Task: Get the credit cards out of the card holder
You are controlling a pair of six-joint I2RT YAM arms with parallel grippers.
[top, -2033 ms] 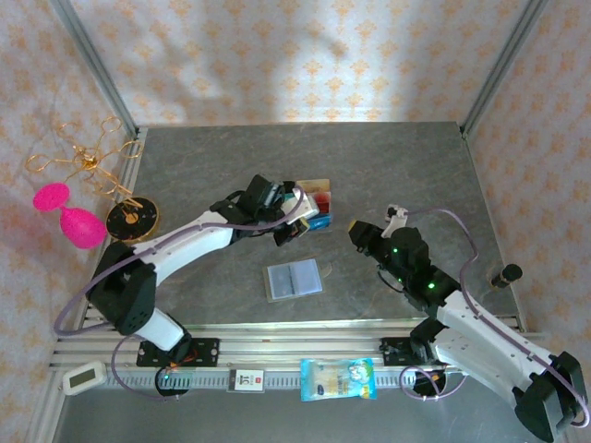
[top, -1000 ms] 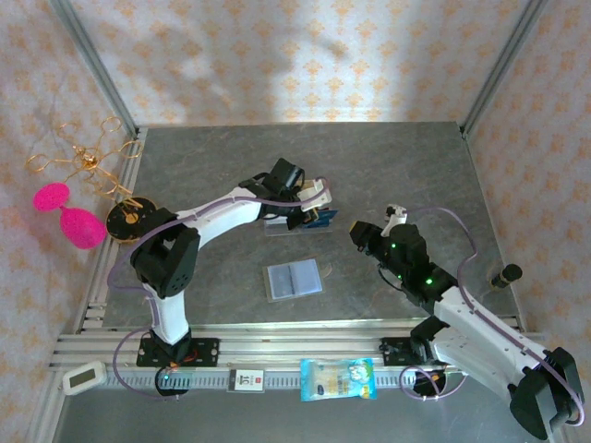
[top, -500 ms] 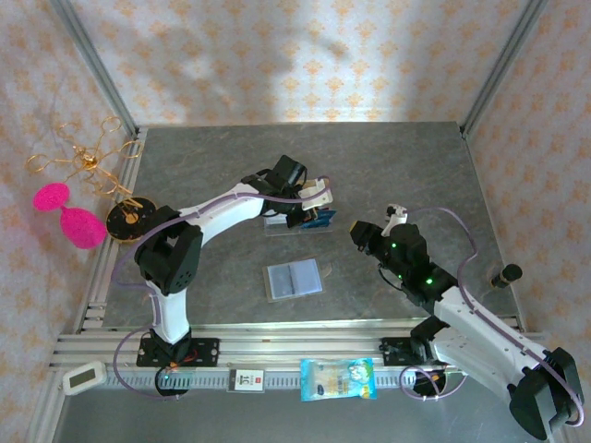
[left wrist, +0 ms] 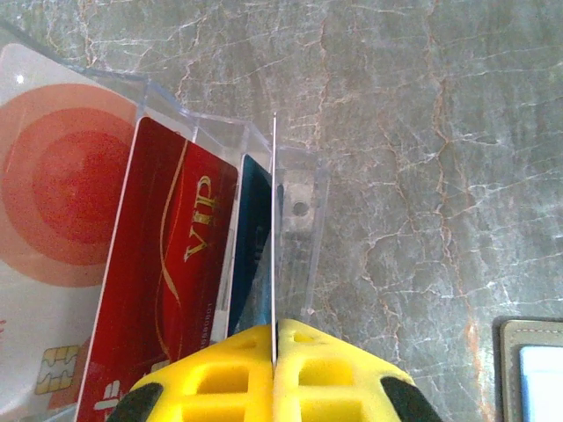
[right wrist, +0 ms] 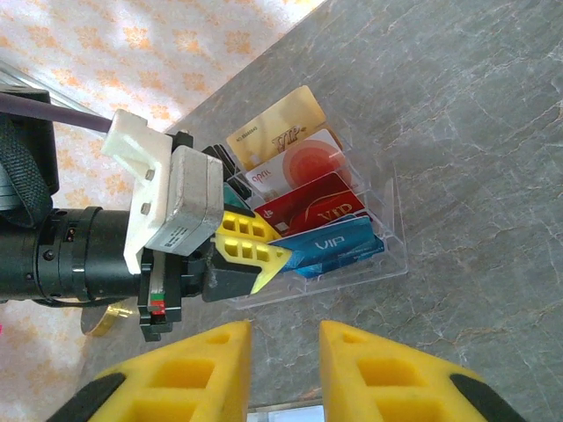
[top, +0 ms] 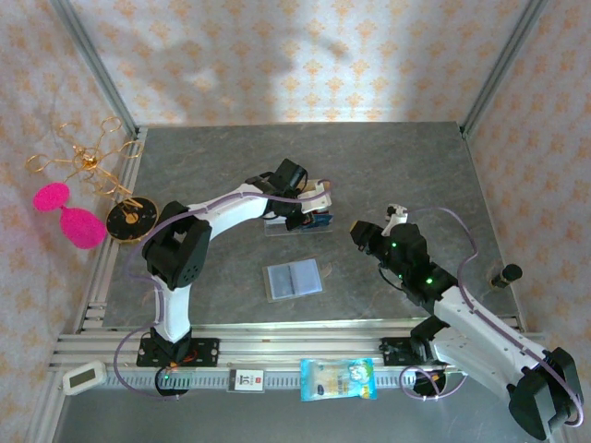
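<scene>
Over the clear tray [left wrist: 303, 180], my left hand [left wrist: 274, 332] reaches forward, pinched shut on a credit card [left wrist: 274, 220] held edge-on; bare surface [left wrist: 422, 132] lies open beyond the tray's rim.

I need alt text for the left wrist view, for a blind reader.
Yellow jaws of the left gripper are shut on a thin card seen edge-on, at a clear acrylic tray with a red VIP card inside. A card holder's corner shows lower right.

Grey table [top: 397, 161]: card holder [top: 294, 278] (open), tray [right wrist: 394, 230]
</scene>
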